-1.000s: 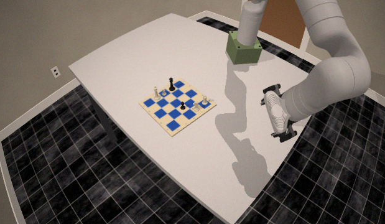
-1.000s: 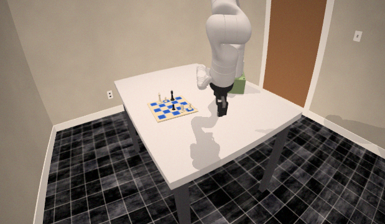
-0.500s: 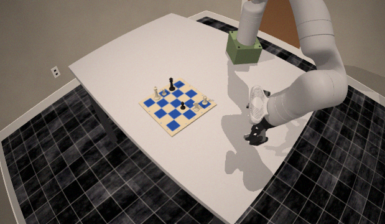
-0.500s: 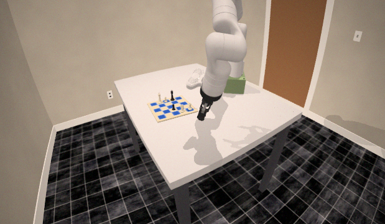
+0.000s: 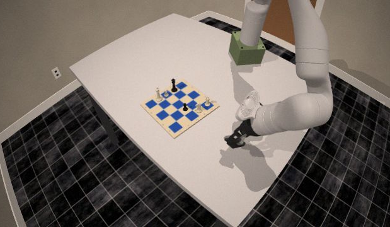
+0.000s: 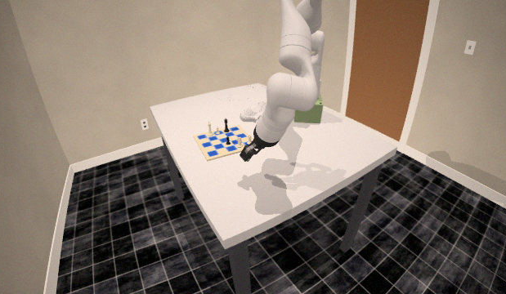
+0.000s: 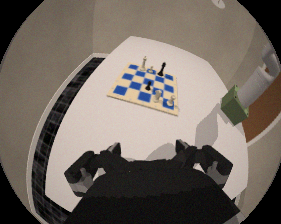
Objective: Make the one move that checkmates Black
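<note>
The blue and cream board (image 5: 184, 122) (image 6: 222, 151) (image 7: 132, 94) lies on the table with every visible piece upright. A tall white piece (image 5: 158, 96) (image 6: 209, 129) (image 7: 143, 64), a small white piece (image 5: 166, 94) (image 6: 217, 131) (image 7: 150, 69) and a tall black piece (image 5: 174, 86) (image 6: 226, 126) (image 7: 162, 70) stand along the far side. A small black piece (image 5: 185, 107) (image 7: 148, 86) stands nearer the middle. Two white pieces, one (image 5: 198, 108) (image 7: 157, 96) beside the other (image 5: 207, 101) (image 7: 171, 101), stand at the side nearer the arm. My gripper (image 5: 234, 142) (image 6: 246, 154) (image 7: 148, 147) is open and empty, above the table beside the board.
The green base block (image 5: 249, 56) (image 6: 308, 113) (image 7: 234, 106) carries the arm at the back of the table (image 5: 125, 69) (image 6: 208, 196). The arm's shadow falls on the table below the gripper. The letters and digits on the board's edge are too small to read.
</note>
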Controlling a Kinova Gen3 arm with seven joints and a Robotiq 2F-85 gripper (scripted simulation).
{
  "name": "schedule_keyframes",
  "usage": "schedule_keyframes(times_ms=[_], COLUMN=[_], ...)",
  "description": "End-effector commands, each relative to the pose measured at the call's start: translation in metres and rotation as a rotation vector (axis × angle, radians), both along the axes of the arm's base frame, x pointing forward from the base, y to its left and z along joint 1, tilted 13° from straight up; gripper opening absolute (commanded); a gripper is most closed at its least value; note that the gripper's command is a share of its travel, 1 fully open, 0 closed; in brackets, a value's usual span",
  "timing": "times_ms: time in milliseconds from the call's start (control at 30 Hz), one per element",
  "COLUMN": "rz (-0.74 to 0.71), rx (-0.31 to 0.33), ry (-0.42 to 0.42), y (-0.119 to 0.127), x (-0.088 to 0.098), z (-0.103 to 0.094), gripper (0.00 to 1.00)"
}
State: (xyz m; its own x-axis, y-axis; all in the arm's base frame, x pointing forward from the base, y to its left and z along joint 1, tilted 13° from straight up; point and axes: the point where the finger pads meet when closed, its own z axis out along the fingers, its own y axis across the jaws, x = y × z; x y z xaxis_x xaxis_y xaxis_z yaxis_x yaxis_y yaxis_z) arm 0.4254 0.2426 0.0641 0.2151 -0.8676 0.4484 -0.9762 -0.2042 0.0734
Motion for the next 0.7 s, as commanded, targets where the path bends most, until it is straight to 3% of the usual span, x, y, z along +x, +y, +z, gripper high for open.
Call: schedule_keyframes(times_ms=[0,233,667], rz=[-0.067,-0.193,-0.241], rx=[-0.032,-0.074,-0.096], ry=[-0.045,-0.115,-0.142], y=[-0.004,-0.017,-0.024], x=[0.005,0.013,0.017], z=[-0.017,-0.034,-0.042], gripper=[1.00,1.00,1.00])
